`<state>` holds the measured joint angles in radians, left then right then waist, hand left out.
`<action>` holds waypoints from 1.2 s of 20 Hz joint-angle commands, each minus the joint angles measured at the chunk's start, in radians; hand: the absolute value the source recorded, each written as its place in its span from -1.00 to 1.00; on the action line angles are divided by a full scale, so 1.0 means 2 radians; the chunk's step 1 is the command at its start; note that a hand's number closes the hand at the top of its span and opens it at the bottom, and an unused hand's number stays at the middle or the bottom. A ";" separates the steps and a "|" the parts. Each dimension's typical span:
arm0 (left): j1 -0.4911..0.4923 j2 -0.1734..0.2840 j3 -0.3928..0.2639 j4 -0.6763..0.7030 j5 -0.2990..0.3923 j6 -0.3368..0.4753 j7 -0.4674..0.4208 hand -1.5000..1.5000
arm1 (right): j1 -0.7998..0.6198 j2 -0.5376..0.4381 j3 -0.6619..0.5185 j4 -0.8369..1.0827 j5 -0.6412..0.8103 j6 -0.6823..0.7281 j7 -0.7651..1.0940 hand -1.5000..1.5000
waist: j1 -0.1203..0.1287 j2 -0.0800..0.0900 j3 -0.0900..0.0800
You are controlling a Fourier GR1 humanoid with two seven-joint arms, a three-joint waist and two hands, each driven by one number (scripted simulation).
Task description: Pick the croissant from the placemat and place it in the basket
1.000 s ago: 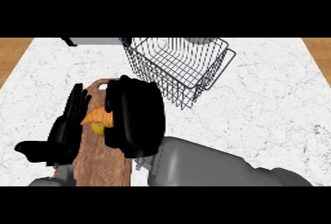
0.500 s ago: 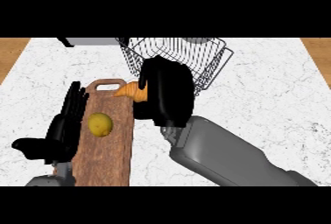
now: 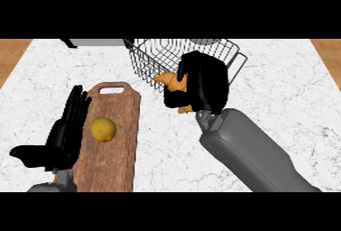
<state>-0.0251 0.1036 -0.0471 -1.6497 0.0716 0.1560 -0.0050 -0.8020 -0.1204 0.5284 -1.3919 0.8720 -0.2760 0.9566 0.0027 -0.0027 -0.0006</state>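
Note:
My right hand (image 3: 203, 85) is curled round an orange croissant (image 3: 169, 81), whose tips stick out to the left and below the fingers. It hangs at the near front edge of the black wire basket (image 3: 226, 48), partly over its rim. The wooden board (image 3: 110, 135) that serves as the placemat lies at the left with only a yellow lemon (image 3: 103, 129) on it. My left hand (image 3: 63, 131) rests open along the board's left side, fingers pointing away from me.
The white marble counter (image 3: 286, 103) spreads around both arms. A grey object (image 3: 96, 42) sits at the far edge left of the basket. Wooden floor shows past the counter's left and right edges.
My right hand lifted the croissant off the board and carried it right and away, up to the basket's front edge. The lemon stays on the board. The left hand has not moved.

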 commanded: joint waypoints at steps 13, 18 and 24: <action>0.005 -0.025 -0.023 -0.041 -0.021 0.014 0.034 0.00 | 0.059 -0.010 -0.095 0.115 -0.011 -0.019 -0.169 1.00 | 0.003 0.002 0.001; -0.023 -0.017 0.000 0.007 -0.020 0.004 0.008 0.00 | 0.030 0.006 -0.127 0.171 -0.005 -0.030 -0.201 1.00 | 0.003 0.003 0.000; -0.018 -0.019 0.003 0.018 -0.019 0.001 0.005 0.00 | 0.053 0.018 -0.151 0.184 0.002 -0.068 -0.189 1.00 | 0.002 0.003 0.000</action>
<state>-0.0202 0.0844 -0.0380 -1.6553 0.0504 0.1370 -0.0019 -0.7154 -0.0948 0.2558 -1.1297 0.8385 -0.3542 0.5724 0.0111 -0.0194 -0.0055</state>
